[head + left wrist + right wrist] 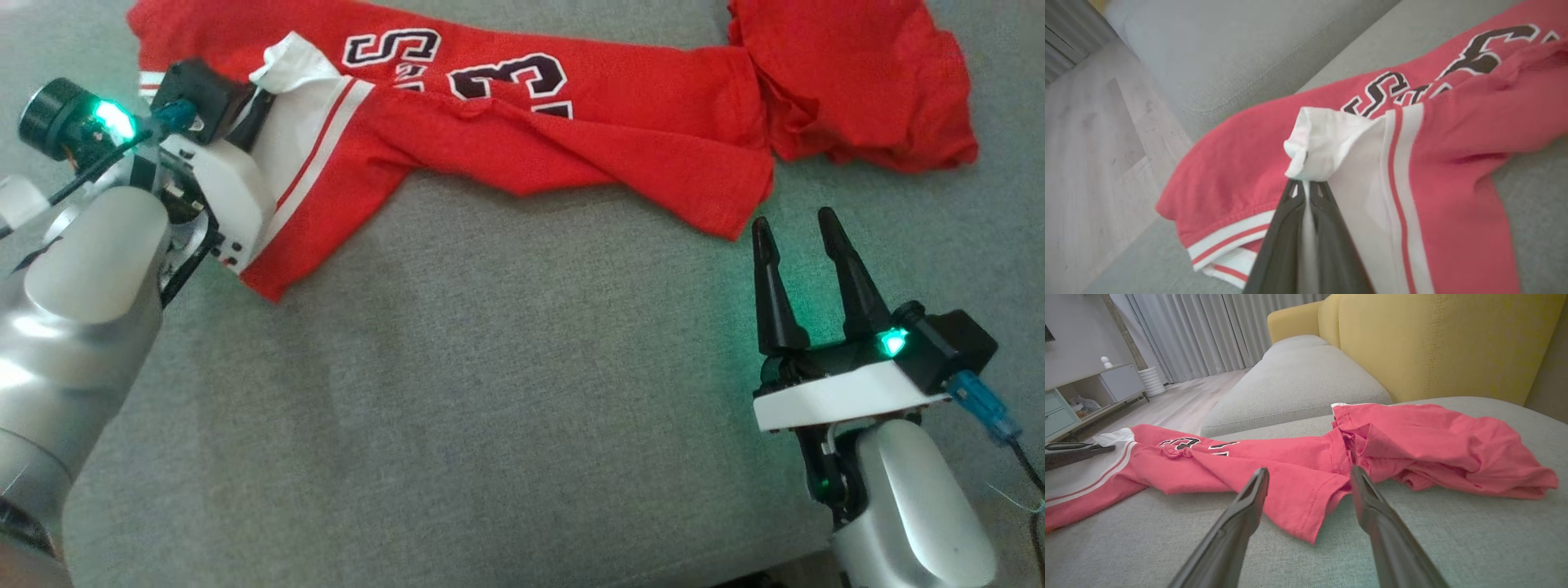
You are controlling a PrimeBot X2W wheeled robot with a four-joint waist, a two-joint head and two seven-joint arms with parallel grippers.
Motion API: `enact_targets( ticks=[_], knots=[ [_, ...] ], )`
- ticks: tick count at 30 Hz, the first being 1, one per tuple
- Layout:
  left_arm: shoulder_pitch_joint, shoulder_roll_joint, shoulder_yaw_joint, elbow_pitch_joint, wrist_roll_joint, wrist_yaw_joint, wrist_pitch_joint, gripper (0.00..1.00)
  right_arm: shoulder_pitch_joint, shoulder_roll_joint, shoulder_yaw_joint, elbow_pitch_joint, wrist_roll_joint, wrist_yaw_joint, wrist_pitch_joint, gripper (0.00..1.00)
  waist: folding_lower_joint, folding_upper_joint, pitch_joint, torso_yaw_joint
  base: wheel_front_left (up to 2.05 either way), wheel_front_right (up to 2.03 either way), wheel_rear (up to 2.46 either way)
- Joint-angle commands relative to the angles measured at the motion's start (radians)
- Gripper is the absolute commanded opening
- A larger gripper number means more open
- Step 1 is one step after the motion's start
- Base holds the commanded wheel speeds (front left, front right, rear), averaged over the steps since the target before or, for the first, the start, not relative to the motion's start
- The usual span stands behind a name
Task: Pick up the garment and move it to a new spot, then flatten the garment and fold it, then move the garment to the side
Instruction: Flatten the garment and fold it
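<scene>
The red jersey with white striped trim and dark outlined lettering (571,139) lies stretched across the grey woven sofa cushion (490,392). One end lies beside a separate garment in a crumpled heap at the robot's far right, and the other reaches close to the cushion's left edge, with the pale wooden floor (1094,155) beyond it.

The left gripper (1306,188) has its jaws clenched on a small gathered fold of the white panel, pinched right at the tips. The right gripper (793,219) rests low over the cushion, jaws released and spread wide. The jersey's lower red corner lies just ahead of them, and nothing is between them.

The step in hand looks like the pick-up. The left hold is shallow, so a slow, straight lift would suit it better than a quick pull, which could slide the fold out. It would help to bring the right jaws forward onto that red corner, close them on both layers, and only then raise both arms together. The cloth would then hang spread between two points instead of dangling from one. The crumpled heap will probably stay on the cushion; lift high enough for the jersey to clear the cushion before moving sideways
</scene>
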Motion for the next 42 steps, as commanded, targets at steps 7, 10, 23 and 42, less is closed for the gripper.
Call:
enact_targets(
  ticks=[7, 10, 23, 42],
  knots=[
    [-0.075, 0.041, 0.001, -0.003, 0.024, 0.005, -0.137, 0.00, 0.006, -0.003, 0.011, -0.011, -0.019, -0.001, -0.011, 1.00, 0.0000, 0.0000, -0.078, 0.053, 0.00, 0.00, 0.00],
    [-0.079, 0.039, -0.013, -0.014, 0.050, 0.019, -0.190, 0.00, 0.017, -0.003, 0.007, -0.001, -0.026, -0.001, -0.011, 1.00, 0.0000, 0.0000, -0.114, 0.083, 0.00, 0.00, 0.00],
    [0.052, 0.102, -0.153, -0.308, 0.186, 0.060, -0.246, 0.00, 0.068, -0.003, -0.034, 0.039, -0.040, -0.001, -0.011, 1.00, 0.0000, 0.0000, -0.242, 0.234, 0.00, 0.00, 0.00],
    [0.398, 0.234, -0.252, -0.690, 0.189, 0.141, -0.001, 1.00, 0.080, -0.003, -0.047, 0.073, -0.035, -0.001, -0.011, 1.00, 0.0000, 0.0000, -0.300, 0.316, 0.00, 0.00, 0.00]
  ],
)
